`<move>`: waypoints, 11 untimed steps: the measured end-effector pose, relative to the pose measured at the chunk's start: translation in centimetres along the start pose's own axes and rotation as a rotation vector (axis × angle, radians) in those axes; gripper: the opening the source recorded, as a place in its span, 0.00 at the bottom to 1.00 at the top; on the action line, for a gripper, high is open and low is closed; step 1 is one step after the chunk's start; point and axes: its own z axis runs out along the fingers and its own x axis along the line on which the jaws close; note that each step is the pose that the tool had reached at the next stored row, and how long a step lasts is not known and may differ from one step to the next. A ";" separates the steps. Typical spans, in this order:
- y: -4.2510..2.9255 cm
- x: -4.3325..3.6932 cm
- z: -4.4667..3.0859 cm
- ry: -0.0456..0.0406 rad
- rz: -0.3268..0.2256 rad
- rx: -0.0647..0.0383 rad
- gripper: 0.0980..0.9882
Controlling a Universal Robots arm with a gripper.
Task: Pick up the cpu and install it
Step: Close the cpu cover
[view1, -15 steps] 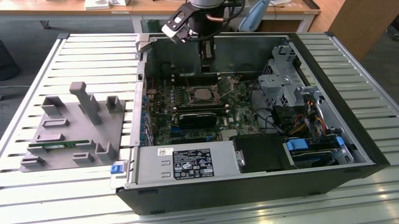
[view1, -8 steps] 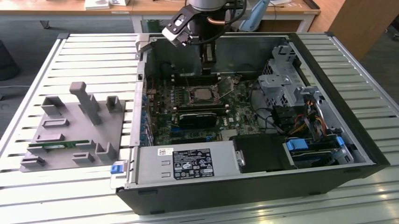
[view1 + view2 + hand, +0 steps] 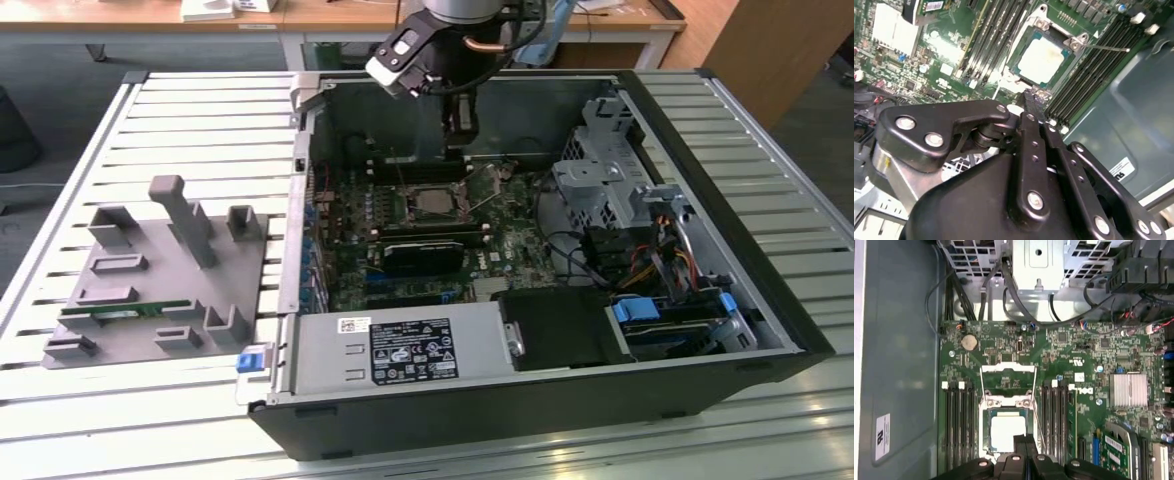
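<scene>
Gripper [image 3: 1024,439] fingers pinched together, empty; cpu [image 3: 1006,432] lies in socket [image 3: 1006,401] just beneath tips. Best practice: chip flat, corners matched, no forcing.

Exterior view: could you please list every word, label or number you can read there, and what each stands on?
Large black label on the power supply: print too small to read.
Small white sticker on the same unit: too small to read.
The cpu: no marking legible.
Nothing can be quoted.

Bright, even light overall; the cpu [image 3: 1041,60] [image 3: 1004,432] glares white in both wrist views; the case [image 3: 534,420] interior lies dimmer.
</scene>
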 end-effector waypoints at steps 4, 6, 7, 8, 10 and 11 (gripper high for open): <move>0.02 0.00 -0.33 0.0003 0.000 0.005 0.01; 0.14 0.00 -0.34 0.0002 0.000 0.005 0.01; 0.30 0.01 -0.33 0.0002 0.000 0.005 0.01; 0.46 0.01 -0.32 0.0002 0.000 0.005 0.01; 0.75 0.01 -0.28 0.0004 0.000 0.005 0.01; 0.89 0.01 -0.28 0.0002 0.000 0.005 0.01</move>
